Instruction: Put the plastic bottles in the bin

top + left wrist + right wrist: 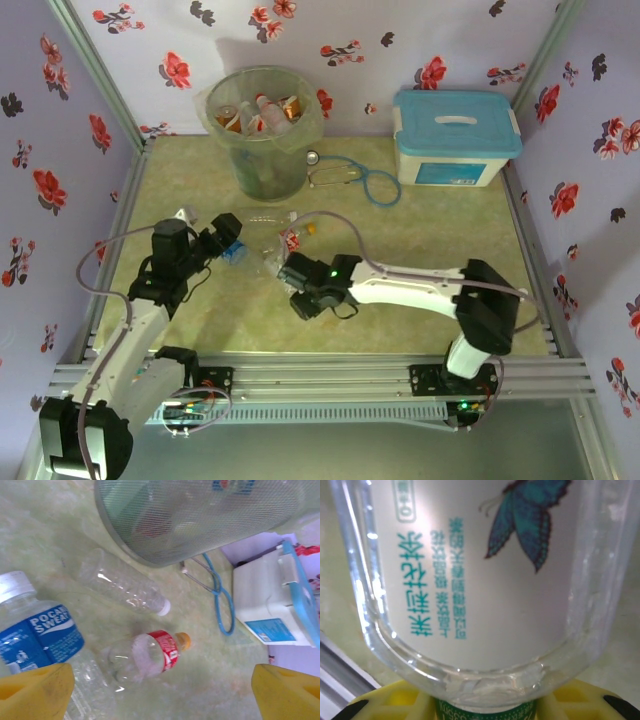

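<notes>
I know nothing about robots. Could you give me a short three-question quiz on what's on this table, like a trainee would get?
1. True or false: the bin is empty.
2. Pick one: the stethoscope has tubing that is A) blue, B) red, C) black.
3. Fill in: the red-labelled bottle lying on the table has an ___ cap.
Key: 1 false, bottles already lie in it; 2 A; 3 orange.
</notes>
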### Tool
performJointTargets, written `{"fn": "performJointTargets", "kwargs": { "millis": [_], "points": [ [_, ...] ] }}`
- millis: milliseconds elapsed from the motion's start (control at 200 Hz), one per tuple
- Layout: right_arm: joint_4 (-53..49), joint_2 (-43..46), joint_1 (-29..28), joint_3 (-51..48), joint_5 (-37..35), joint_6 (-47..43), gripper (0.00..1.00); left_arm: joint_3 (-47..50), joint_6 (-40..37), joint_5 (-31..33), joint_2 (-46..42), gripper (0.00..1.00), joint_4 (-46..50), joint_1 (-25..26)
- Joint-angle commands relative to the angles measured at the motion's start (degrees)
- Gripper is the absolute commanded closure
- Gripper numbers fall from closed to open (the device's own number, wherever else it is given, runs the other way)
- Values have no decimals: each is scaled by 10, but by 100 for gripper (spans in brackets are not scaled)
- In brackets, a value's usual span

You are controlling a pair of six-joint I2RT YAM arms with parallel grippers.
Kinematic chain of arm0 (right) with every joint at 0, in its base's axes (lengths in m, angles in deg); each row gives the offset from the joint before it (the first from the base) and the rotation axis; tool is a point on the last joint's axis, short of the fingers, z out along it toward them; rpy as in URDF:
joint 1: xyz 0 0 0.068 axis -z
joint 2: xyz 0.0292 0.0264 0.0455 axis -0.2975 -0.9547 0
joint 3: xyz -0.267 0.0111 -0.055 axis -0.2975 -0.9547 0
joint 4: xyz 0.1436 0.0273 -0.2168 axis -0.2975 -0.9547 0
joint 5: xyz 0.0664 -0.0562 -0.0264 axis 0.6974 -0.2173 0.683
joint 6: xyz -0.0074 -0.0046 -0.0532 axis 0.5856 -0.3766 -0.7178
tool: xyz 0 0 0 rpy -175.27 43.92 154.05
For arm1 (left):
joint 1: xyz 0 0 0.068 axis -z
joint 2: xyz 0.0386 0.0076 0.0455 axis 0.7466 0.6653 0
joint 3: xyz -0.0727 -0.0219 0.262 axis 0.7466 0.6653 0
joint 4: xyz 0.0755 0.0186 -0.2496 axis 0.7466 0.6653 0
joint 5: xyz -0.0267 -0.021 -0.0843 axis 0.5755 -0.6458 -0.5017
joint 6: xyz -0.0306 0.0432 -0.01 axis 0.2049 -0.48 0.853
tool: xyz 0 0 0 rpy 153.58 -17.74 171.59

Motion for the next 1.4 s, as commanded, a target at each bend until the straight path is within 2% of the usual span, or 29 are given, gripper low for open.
{"fn": "performJointTargets", "kwargs": {
  "millis": [0, 80, 170, 470, 670, 1085, 1230, 1300, 1395],
  "points": [
    [24, 48, 33, -31, -25, -22, 69, 0, 43, -55, -9, 5, -76, -2],
    [59, 71, 62, -44, -2, -12, 69, 17, 79, -86, -5, 0, -144, 8],
    [101, 86, 83, -54, 27, -8, 69, 27, 104, -99, 11, 0, -209, 38],
    [140, 80, 95, -48, 35, -7, 71, 5, 114, -84, 126, 0, -294, 164],
    [163, 79, 95, -51, 49, -3, 70, -3, 139, -91, 200, 2, -371, 190],
    [204, 70, 95, -64, 20, 2, 69, -15, 153, -95, 245, 38, -399, 201],
    [206, 69, 95, -62, 13, 2, 60, -5, 156, -89, 254, 42, -407, 199],
    [206, 69, 95, -60, 10, 2, 53, 0, 157, -86, 258, 43, -412, 197],
    [194, 73, 96, -58, 0, -1, 32, 0, 157, -82, 262, 44, -412, 190]
  ]
}}
